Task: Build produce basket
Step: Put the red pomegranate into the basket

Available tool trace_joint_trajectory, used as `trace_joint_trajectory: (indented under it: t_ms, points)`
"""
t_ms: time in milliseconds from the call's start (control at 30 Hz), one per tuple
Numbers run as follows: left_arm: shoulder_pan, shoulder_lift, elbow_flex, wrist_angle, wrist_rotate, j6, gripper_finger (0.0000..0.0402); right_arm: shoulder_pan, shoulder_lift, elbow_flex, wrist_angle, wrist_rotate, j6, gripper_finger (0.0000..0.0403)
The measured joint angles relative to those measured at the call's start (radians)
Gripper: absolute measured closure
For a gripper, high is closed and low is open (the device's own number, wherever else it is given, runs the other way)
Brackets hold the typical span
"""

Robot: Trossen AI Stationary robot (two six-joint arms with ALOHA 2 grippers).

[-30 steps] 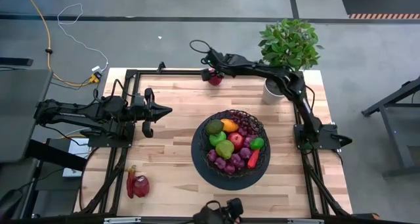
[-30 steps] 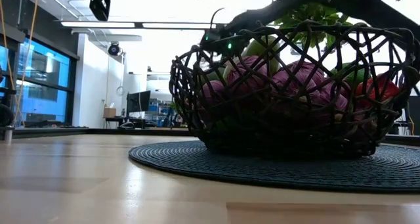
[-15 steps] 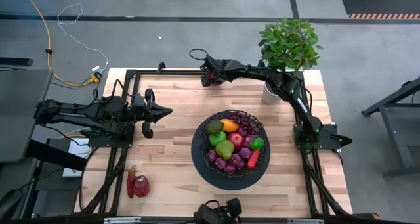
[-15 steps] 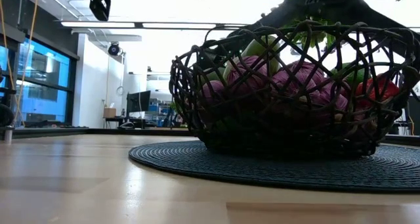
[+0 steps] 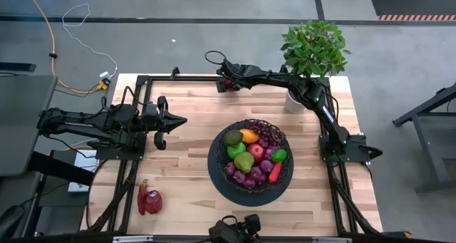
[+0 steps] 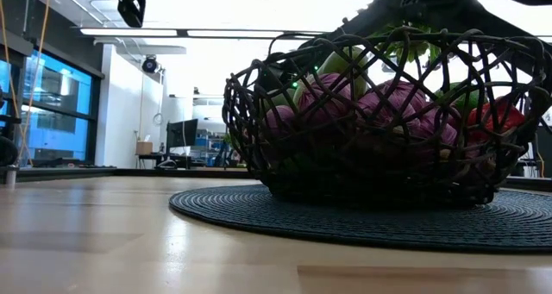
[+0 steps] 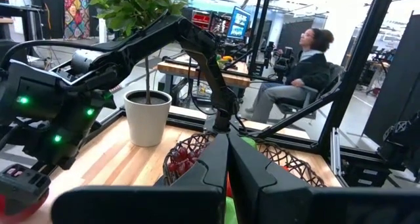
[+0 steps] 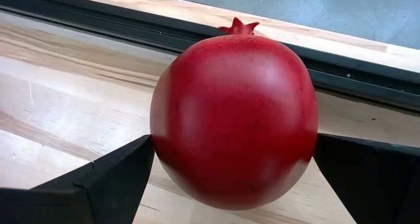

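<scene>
A red pomegranate [image 8: 234, 115] rests on its side on the wood by the table's far edge. My right gripper [image 8: 233, 165] is open and slants down over it, one finger on each side; in the high view the gripper [image 5: 229, 85] covers nearly all of the fruit. The black wire basket [image 5: 251, 122] stands on a round black mat at centre right, filled with apples, a pear, grapes and other produce [image 5: 251, 156]. My left gripper [image 5: 168, 120] hovers shut and level at the table's left side, its fingers [image 7: 228, 159] empty. My right gripper flanks the pomegranate at its widest part [image 8: 161, 129], coming from above at a slant toward the far edge. Its fingers [image 8: 118, 175] lie right beside the fruit's sides, but I cannot tell whether they touch it. The fruit sits on the table.
A potted plant [image 5: 294, 99] stands at the far right, close under my right arm. A red pepper [image 5: 142, 198] and a round red fruit [image 5: 153, 201] lie near the front left corner. A black rail [image 8: 367, 79] runs behind the pomegranate. A person sits beyond the table.
My right gripper has come down over the pomegranate at the far edge, still open, and now hides most of the fruit from above. The pomegranate has stayed in place.
</scene>
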Motion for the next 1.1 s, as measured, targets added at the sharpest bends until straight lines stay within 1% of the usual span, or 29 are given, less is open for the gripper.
trace_joint_trajectory:
  t_ms: [133, 400, 667, 867, 1100]
  points:
    - [0.000, 0.000, 0.000, 0.000, 0.000, 0.000, 0.0401, -0.001, 0.000, 0.000, 0.000, -0.001, 0.001, 0.0020]
    - [0.000, 0.000, 0.000, 0.000, 0.000, 0.000, 0.0401, -0.001, 0.000, -0.001, -0.002, -0.005, 0.000, 0.0059]
    - [0.000, 0.000, 0.000, 0.000, 0.000, 0.000, 0.0401, -0.002, 0.000, 0.001, -0.001, -0.022, -0.013, 0.0064]
    - [0.000, 0.000, 0.000, 0.000, 0.000, 0.000, 0.0401, 0.009, -0.025, 0.062, -0.003, -0.047, -0.187, 0.0065]
    - [0.000, 0.000, 0.000, 0.000, 0.000, 0.000, 0.0401, 0.076, -0.148, 0.071, -0.048, -0.059, -0.484, 0.0065]
